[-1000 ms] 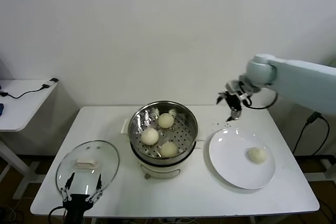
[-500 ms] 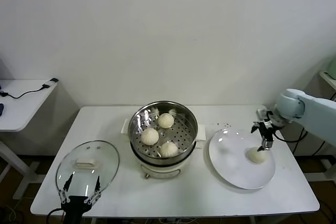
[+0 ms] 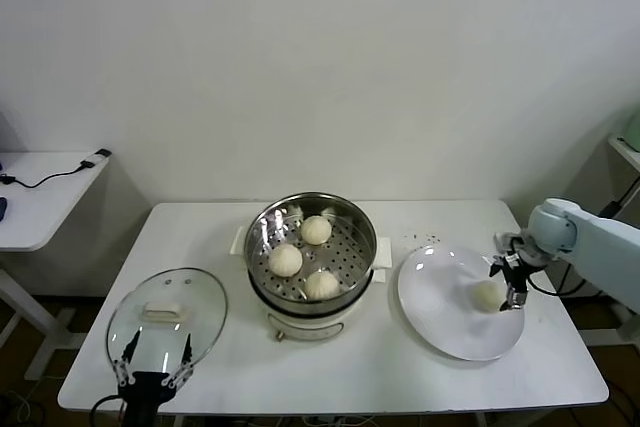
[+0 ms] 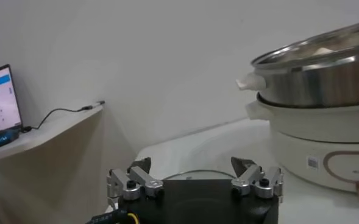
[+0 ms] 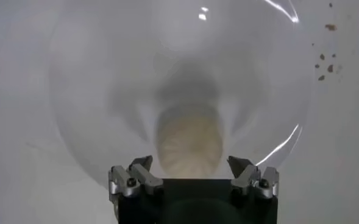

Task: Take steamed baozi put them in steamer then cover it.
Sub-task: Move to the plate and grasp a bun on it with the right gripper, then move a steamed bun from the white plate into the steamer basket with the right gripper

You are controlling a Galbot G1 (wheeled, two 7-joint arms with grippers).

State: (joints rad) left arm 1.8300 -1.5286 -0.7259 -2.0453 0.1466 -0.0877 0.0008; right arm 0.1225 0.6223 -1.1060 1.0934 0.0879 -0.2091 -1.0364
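Left gripper (image 3: 154,353) parked at table's (image 3: 400,367) near-left edge, 7 o'clock from steamer, fingers spread apart, nothing between them; seen again in left wrist view (image 4: 194,176), held well above the tabletop. Glass cover (image 3: 167,315) flat on table just beyond that gripper, handle (image 3: 164,311) up, rim close to the table's left edge, small gap to the steamer base. Open tabletop at 11 o'clock of the cover, up to the back edge.

Steamer (image 3: 311,253) at table centre, uncovered, well clear of front and back edges. Three steamed baozi inside: one at 12 o'clock (image 3: 316,230), one at 9 o'clock (image 3: 285,260), one at 6 o'clock (image 3: 321,285). Room left in pot at 3 o'clock side. Narrow strip of table between steamer base and plate.

White plate (image 3: 440,312) at 3 o'clock of steamer, near rim not far from the table's front edge. Fourth baozi (image 3: 487,295) on plate, toward its 3 o'clock rim. Right gripper (image 3: 512,285) down at that bun, fingers parted and straddling it, not clamped; contact unclear. Right wrist view: bun (image 5: 189,141) centred between the spread fingers of gripper (image 5: 191,167), plate rim (image 5: 75,152) all round. Dark crumbs (image 3: 428,240) on table at 12 o'clock of plate. Little table left at 3 o'clock of plate before the right edge.
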